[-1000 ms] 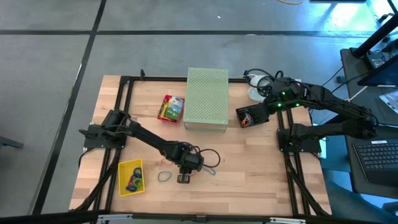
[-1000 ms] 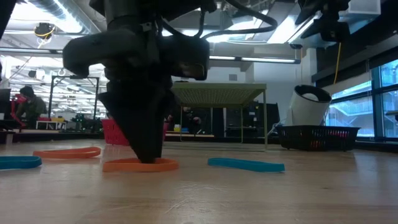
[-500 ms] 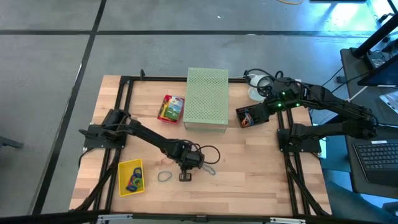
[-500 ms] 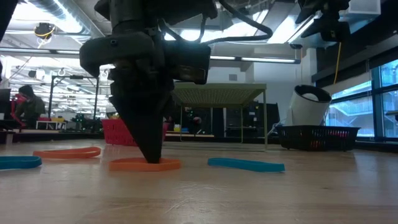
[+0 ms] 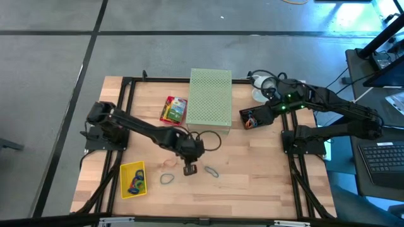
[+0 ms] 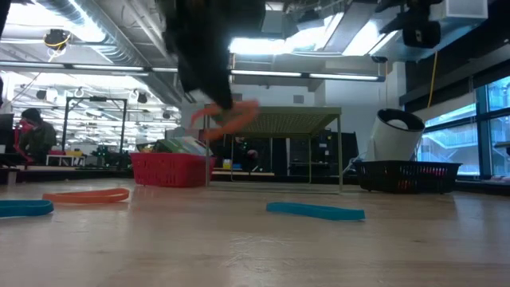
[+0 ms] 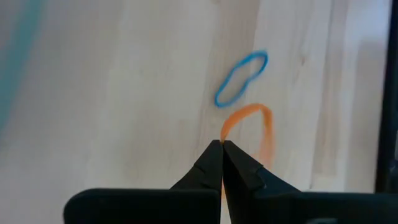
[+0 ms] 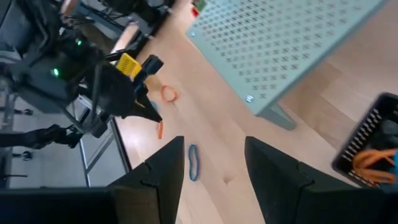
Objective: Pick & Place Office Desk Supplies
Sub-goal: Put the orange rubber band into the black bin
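Observation:
My left gripper [image 5: 189,169] is shut above the middle of the table's near half, and an orange rubber band [image 6: 229,118] hangs from its tips. Lying flat on the wood are another orange band [image 5: 169,161] and two blue-green bands [image 5: 166,179] [image 5: 211,171]. A yellow tray [image 5: 132,180] near the front left has several bands in it. A red basket with yellow and green packs in it stands left of the perforated box. My right gripper [image 8: 212,143] hovers open, high at the table's right, with nothing between its fingers. My left gripper pinches one spot on the orange band's loop [image 7: 225,132] between its two fingertips. The fingers slant down from the table's left. The rest of the loop [image 6: 239,112] hangs slack below the tips, lifted clear of the table.
The large pale green perforated box [image 5: 210,99] stands at the far middle. A black basket [image 5: 251,118] with orange bands sits to its right, a white cylinder [image 6: 397,135] behind it. Black frame rails [image 5: 126,126] run along the table's sides. Bare wood lies near the front right.
My left gripper's fingertips have closed on the orange band where it lay on the table. The gripper has then risen quickly. The band has come off the wood and now hangs from the tips, well above the table. The right arm has moved a little.

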`<action>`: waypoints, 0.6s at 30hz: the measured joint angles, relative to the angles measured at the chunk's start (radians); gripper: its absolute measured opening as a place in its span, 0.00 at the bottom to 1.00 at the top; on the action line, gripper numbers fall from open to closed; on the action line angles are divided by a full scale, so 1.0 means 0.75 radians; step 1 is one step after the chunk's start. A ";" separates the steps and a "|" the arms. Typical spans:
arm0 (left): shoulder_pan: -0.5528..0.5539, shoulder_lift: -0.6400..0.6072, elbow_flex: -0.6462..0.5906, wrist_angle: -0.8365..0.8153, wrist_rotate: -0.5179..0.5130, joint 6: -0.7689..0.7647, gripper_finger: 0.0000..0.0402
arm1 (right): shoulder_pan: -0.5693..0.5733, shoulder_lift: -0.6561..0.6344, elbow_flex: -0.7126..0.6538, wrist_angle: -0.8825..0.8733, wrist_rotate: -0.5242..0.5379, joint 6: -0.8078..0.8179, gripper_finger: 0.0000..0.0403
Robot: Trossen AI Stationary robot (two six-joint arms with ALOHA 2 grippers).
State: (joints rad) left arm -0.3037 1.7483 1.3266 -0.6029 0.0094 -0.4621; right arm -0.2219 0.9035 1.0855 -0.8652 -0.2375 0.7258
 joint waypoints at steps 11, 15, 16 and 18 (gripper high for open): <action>0.139 -0.311 0.001 0.000 -0.184 -0.052 0.00 | 0.207 0.004 0.000 0.386 0.197 0.015 0.39; 0.207 -0.384 0.002 0.041 -0.246 -0.023 0.00 | 0.257 0.062 0.002 0.524 0.196 0.031 0.38; 0.223 -0.398 0.002 0.068 -0.262 -0.010 0.00 | 0.265 0.082 0.002 0.560 0.194 0.038 0.39; 0.254 -0.416 0.002 0.133 -0.270 0.021 0.00 | 0.279 0.129 0.002 0.583 0.192 0.067 0.40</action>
State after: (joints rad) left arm -0.1133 1.4366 1.3277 -0.5030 -0.1927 -0.4467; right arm -0.0126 1.0002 1.0870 -0.4280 -0.0935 0.7761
